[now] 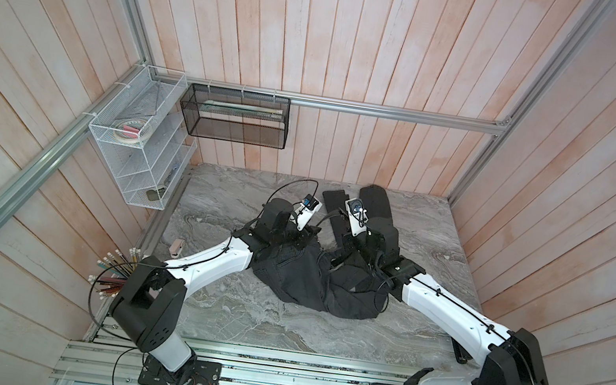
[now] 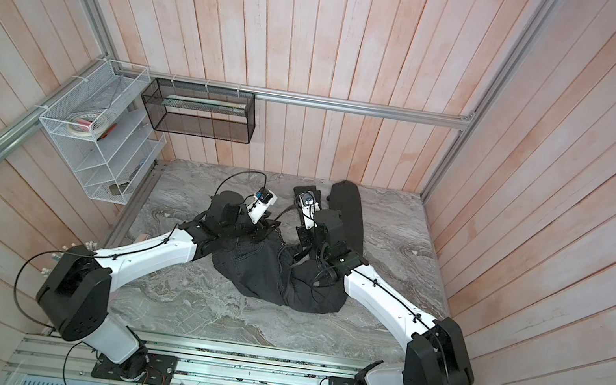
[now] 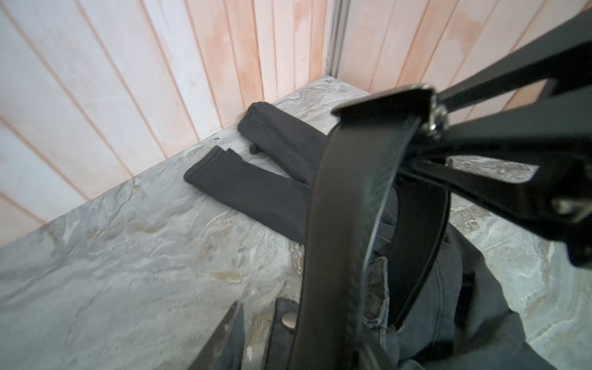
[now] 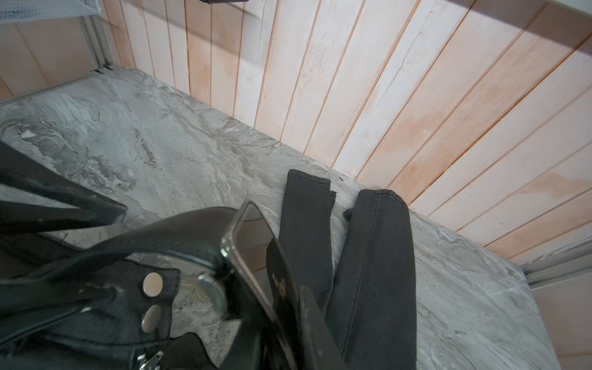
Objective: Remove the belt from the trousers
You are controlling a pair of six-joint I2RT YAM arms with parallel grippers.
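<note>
My right hand is clamped on the belt right by its buckle. It holds that end up off the bench, so the strap arches down to the waistband of the trousers. My left hand is parted. Its one visible finger stands clear of the strap with bare bench between, and the other finger is hidden behind the belt. It grips nothing that I can see.

The trousers lie bunched at the waist between my arms, with the legs stretched toward the back wall. The far run of the belt drops back into the denim, so I judge it is not yet free of the loops.

The main risk is that nothing pins the trousers. If I pull now, the whole garment may lift and slide with the strap instead of letting it run out. The smooth leather could also slip from my right hand under load. The crumpled waist could pinch a loop tight around the belt and jam it.
</note>
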